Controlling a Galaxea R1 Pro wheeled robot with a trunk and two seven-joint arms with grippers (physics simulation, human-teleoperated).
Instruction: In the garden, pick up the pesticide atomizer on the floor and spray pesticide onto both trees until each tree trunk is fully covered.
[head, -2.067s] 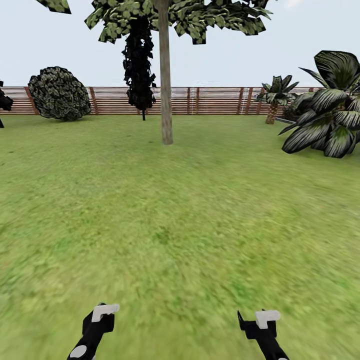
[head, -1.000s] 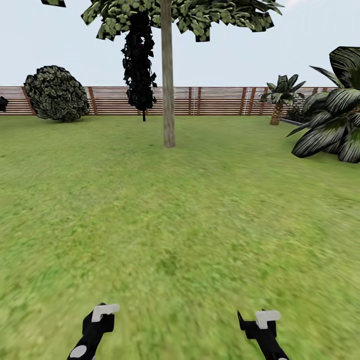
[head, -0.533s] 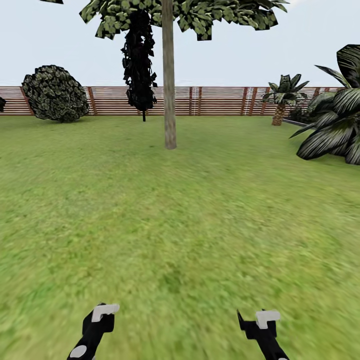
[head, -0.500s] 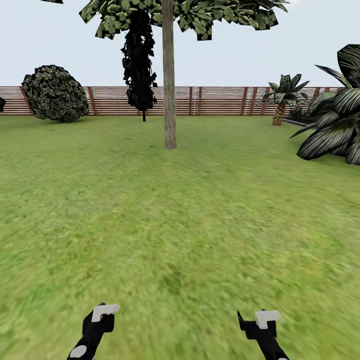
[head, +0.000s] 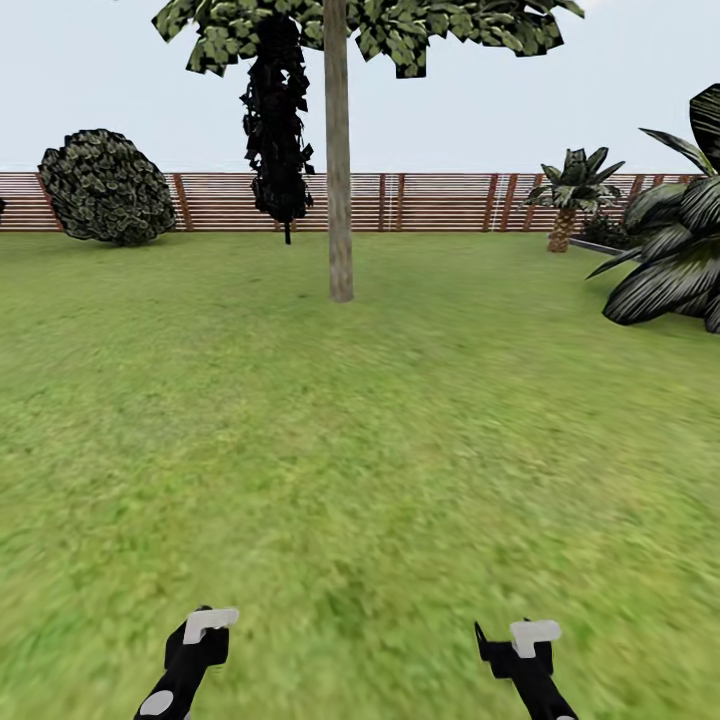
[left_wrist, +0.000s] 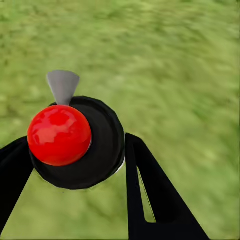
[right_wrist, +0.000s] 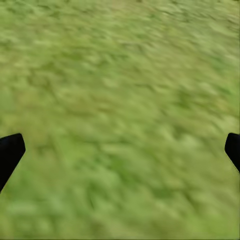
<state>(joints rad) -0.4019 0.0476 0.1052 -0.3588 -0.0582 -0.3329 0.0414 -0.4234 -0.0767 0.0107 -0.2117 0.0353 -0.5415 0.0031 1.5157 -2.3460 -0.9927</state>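
Pesticide atomizer (left_wrist: 100, 145) sits between the two black fingers (left_wrist: 150, 200) of the left end effector (left_wrist: 75, 140) in the left wrist view. It appears end-on as a round dark body with a glossy red dome and a pale grey wedge sticking out past its rim. Both fingers lie against its sides, so the left end effector is closed on it. Beyond it is blurred green lawn (left_wrist: 175, 60).

In the right wrist view, the right end effector (right_wrist: 120, 150) has its dark fingertips (right_wrist: 10, 152) at opposite edges of the picture, spread wide apart with nothing between them but lawn.

In the head view, the left end effector (head: 205, 628) and the right end effector (head: 525, 635) hang low over the grass, well apart from each other, each black with a white piece at its tip. The atomizer cannot be made out here. Far ahead of both, closer to the left end effector's line than to the right's, a tree trunk (head: 340, 200) stands on the lawn, pale grey-brown and nearly upright, with its leafy crown cut off at the top. Behind the trunk, a thin dark-leaved tree (head: 275, 130) stands before a brown slatted fence (head: 440, 202). A round bush (head: 105, 187) lies far ahead and outward of the left end effector. A short palm (head: 570, 195) and a broad-leaved plant (head: 670, 270) lie ahead and outward of the right one.
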